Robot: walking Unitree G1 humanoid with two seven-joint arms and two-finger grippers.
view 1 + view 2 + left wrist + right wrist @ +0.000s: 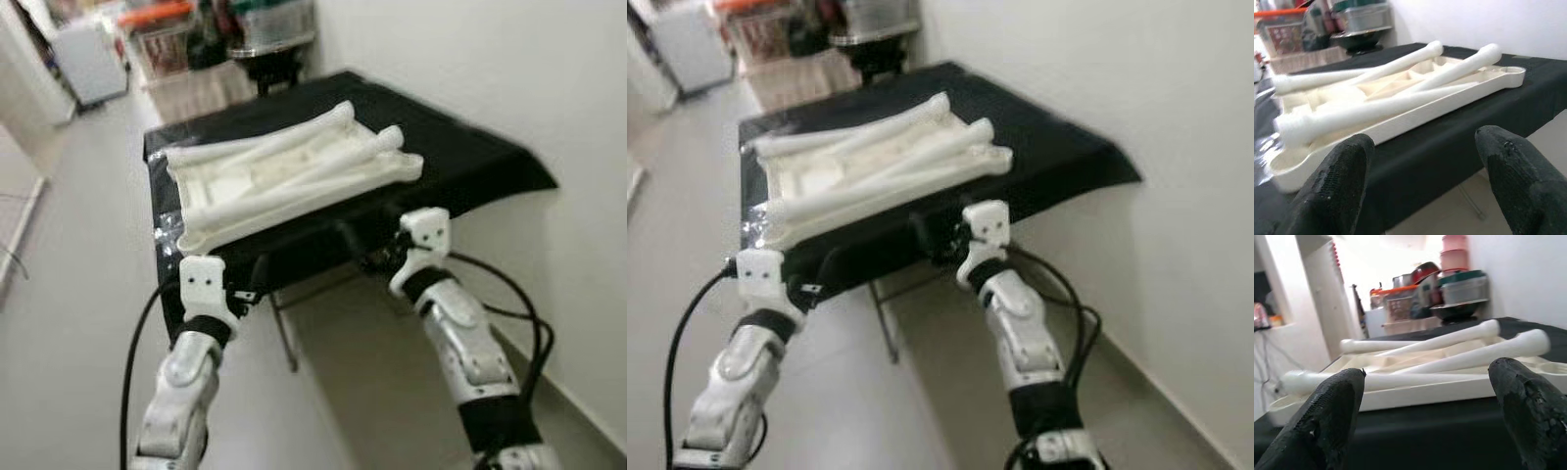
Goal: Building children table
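The white tabletop (294, 186) lay upside down on the black-draped stand (470, 157), four loose legs (323, 162) piled in its hollow; the left gripper (1420, 181) and right gripper (1435, 416) hovered at the near edge, fingers spread, holding nothing; the step seemed to be reaching for a leg, best pinched mid-shaft so it stays level; one tabletop, four legs.
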